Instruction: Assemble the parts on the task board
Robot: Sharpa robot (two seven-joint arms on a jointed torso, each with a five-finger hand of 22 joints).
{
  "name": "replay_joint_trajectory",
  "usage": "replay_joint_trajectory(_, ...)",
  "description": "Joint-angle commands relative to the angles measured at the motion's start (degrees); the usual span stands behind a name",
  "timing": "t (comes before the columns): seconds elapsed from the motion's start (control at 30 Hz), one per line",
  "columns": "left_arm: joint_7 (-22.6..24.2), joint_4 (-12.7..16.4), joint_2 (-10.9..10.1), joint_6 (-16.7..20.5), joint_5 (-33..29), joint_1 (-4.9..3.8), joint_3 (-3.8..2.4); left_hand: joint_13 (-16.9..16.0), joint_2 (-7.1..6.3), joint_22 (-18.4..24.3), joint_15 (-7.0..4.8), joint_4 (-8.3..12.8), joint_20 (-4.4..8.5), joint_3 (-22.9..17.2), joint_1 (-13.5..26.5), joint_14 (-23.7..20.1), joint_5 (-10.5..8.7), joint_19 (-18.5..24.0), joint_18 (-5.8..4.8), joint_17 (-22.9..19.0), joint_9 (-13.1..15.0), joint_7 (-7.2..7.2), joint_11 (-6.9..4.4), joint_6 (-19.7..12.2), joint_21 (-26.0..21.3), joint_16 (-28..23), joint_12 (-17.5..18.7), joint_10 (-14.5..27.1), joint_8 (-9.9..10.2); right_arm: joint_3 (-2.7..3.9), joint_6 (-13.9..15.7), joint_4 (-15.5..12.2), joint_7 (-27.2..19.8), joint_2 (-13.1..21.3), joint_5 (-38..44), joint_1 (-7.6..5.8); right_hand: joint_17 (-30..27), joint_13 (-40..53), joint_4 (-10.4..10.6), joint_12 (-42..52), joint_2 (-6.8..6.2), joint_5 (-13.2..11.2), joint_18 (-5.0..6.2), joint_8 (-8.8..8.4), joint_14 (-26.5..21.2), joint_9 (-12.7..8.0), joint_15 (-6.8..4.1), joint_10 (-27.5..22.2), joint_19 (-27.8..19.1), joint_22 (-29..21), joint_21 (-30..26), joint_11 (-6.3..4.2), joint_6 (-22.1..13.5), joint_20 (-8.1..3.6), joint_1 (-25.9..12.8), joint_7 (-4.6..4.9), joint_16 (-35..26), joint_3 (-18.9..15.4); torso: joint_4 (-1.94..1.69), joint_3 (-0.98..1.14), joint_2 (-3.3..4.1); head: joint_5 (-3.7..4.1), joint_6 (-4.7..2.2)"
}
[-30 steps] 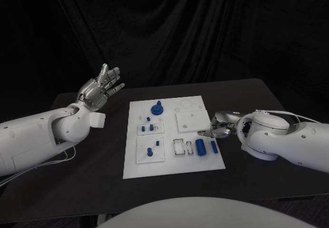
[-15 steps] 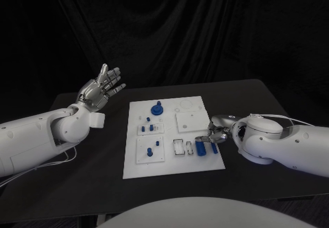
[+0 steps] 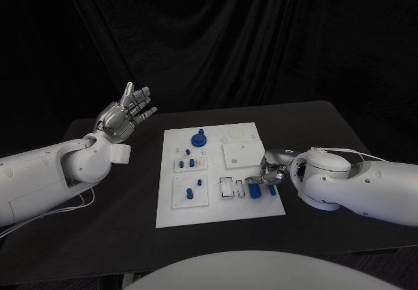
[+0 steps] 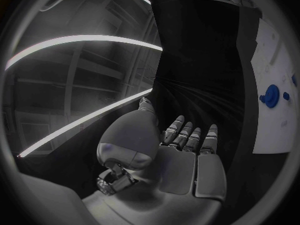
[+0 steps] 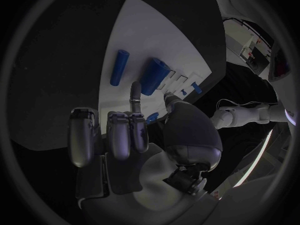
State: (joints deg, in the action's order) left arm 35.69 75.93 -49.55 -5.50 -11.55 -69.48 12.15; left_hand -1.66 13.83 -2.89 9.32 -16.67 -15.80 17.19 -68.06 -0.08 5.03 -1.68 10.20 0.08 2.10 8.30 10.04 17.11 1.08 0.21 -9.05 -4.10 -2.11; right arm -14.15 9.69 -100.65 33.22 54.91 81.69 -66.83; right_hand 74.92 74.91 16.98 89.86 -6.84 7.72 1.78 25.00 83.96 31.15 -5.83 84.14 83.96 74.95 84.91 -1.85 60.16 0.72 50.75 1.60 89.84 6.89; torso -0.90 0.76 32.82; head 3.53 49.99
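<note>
Dim light from above leaves the black table [image 3: 104, 229] and backdrop nearly featureless, the white board [image 3: 218, 208] stands out brightly, and both wrist views bend strongly toward their rims.

My right hand [image 5: 134, 130] hung over the white task board [image 5: 125, 40], most fingers curled in, one reaching out toward the parts. A thick blue cylinder [image 5: 154, 76] lay just beyond that fingertip, a slimmer blue rod [image 5: 119, 67] beside it. I could not tell whether I touched either.
</note>
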Motion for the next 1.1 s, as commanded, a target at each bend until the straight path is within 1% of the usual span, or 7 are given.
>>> replay_joint_trajectory(0.03, 0.6, 0.1, -0.1, -0.8, -0.5, 0.13, -0.06, -0.1, 0.39, 0.1, 0.30, 0.0, -0.49, 0.1, -0.3, 0.1, 0.38, 0.1, 0.11, -0.1, 0.0, 2.31, -0.01, 0.3, 0.0, -0.2, -0.3, -0.6, -0.2, 0.01, -0.8, 0.5, 0.3, -0.3, 0.5, 0.41, 15.1, 15.1, 0.0, 0.1, 0.19, -0.2, -0.56, -0.38, 6.0, 0.1, -0.33, 5.9, 3.9, 13.5, 0.3, -0.22, -0.4, -0.45, 0.2, 0.12, 0.2, 0.3, 0.02, -0.02, -0.07, -0.12, 0.01)
replay_joint_trajectory(0.3, 0.6, 0.1, -0.6, -1.0, -0.5, 0.33, -0.06, -0.1, 0.96, 0.1, 0.28, -0.1, -0.52, 0.1, -0.6, 0.1, 0.65, 0.1, 0.12, -0.1, 0.1, 2.64, -0.07, 1.2, 0.0, -0.2, -0.4, -0.6, -0.5, 0.01, -1.9, 1.2, 0.3, -1.3, 0.5, 1.30, 15.1, 15.1, -0.1, 0.1, 0.95, 0.6, -0.49, -0.85, 6.0, 0.5, -0.19, 5.9, 3.7, 13.4, 0.1, -0.10, -0.7, -0.34, 0.5, 0.26, 0.2, 0.7, -0.04, -0.05, -0.05, -0.02, 0.01)
replay_joint_trajectory(0.8, 0.6, -0.4, -0.8, -1.0, -0.5, 0.80, -0.06, -0.1, 1.98, 0.1, 0.32, -0.1, -0.55, 0.4, 0.3, 0.1, 0.14, 0.1, 0.11, -0.1, 0.2, 2.85, 0.00, 2.1, 0.0, -0.2, -0.5, -0.5, -0.7, 0.01, -5.6, 3.1, 1.1, -2.8, -2.4, 2.17, 15.1, 15.1, -0.5, 0.1, 2.30, 7.9, -0.06, -3.46, 6.0, 2.8, 1.04, 5.9, 2.8, 12.8, -1.6, 0.53, -3.2, 0.81, 4.4, 1.06, 0.2, 1.7, -0.01, -0.06, -0.01, 0.22, 0.01)
replay_joint_trajectory(0.87, 0.6, -0.5, -0.8, -1.0, -0.5, 0.89, -0.06, -0.1, 2.13, 0.1, 0.32, -0.1, -0.55, 0.4, 0.4, 0.1, 0.37, 0.1, 0.11, -0.1, 0.2, 2.86, -0.01, 2.2, 0.0, -0.2, -0.5, -0.5, -0.7, 0.01, -6.3, 3.4, 1.3, -3.1, -2.6, 2.23, 15.1, 15.1, -2.0, 0.1, 2.20, 13.8, 0.10, -3.99, 6.0, 3.5, 1.12, 5.9, 2.5, 12.6, -2.1, 0.62, -3.9, 0.92, 8.1, 1.19, 0.2, 2.9, -0.06, -0.05, -0.08, 0.32, 0.01)
replay_joint_trajectory(0.93, 0.5, -0.6, -0.9, -1.1, -0.5, 0.97, -0.06, -0.1, 2.37, 0.1, 0.30, 0.0, -0.56, 0.3, 0.3, 0.1, 1.22, 0.1, 0.11, -0.1, 0.2, 2.87, 0.00, 2.4, 0.1, -0.2, -0.6, -0.5, -0.8, 0.01, -6.9, 3.7, 1.5, -3.3, -2.9, 2.28, 15.1, 15.1, -2.8, 0.1, 2.25, 15.6, 0.28, -4.07, 6.0, 3.9, 1.18, 5.9, 2.1, 12.3, -2.9, 0.67, -4.4, 1.00, 9.7, 1.29, 0.2, 3.5, -0.07, -0.03, -0.09, 0.28, 0.01)
replay_joint_trajectory(1.0, 0.4, -0.6, -0.9, -1.1, -0.5, 1.05, -0.06, -0.1, 2.69, 0.1, 0.36, 0.0, -0.57, -0.4, -1.1, 0.1, 4.41, 0.1, 0.10, -0.1, 0.3, 2.95, 0.04, 3.0, 0.1, -0.2, -0.7, -0.6, -0.9, 0.01, -7.4, 3.9, 1.6, -3.5, -3.1, 2.33, 14.5, 15.1, -4.6, 0.1, 2.35, 19.7, 1.29, -3.62, 5.9, 4.9, 1.16, 5.9, 0.1, 10.9, -7.0, 0.68, -5.1, 1.02, 12.7, 1.28, -0.1, 4.7, -0.01, -0.01, -0.10, 0.21, 0.01)
replay_joint_trajectory(1.1, 0.4, -0.7, -0.9, -1.1, -0.5, 1.15, -0.06, -0.1, 2.77, 0.1, 0.37, 0.0, -0.57, -0.6, -1.3, 0.1, 4.90, 0.1, 0.10, -0.1, 0.3, 2.95, 0.05, 3.1, 0.1, -0.2, -0.7, -0.5, -1.0, 0.01, -7.4, 4.0, 1.8, -3.6, -3.8, 2.37, 14.5, 15.1, -5.1, 0.1, 2.39, 23.3, 1.34, -2.30, 5.9, 6.5, 1.10, 5.9, 0.1, 10.7, -7.4, 0.58, -5.6, 0.99, 13.5, 1.13, -0.1, 5.3, 0.01, 0.00, -0.10, 0.21, 0.01)
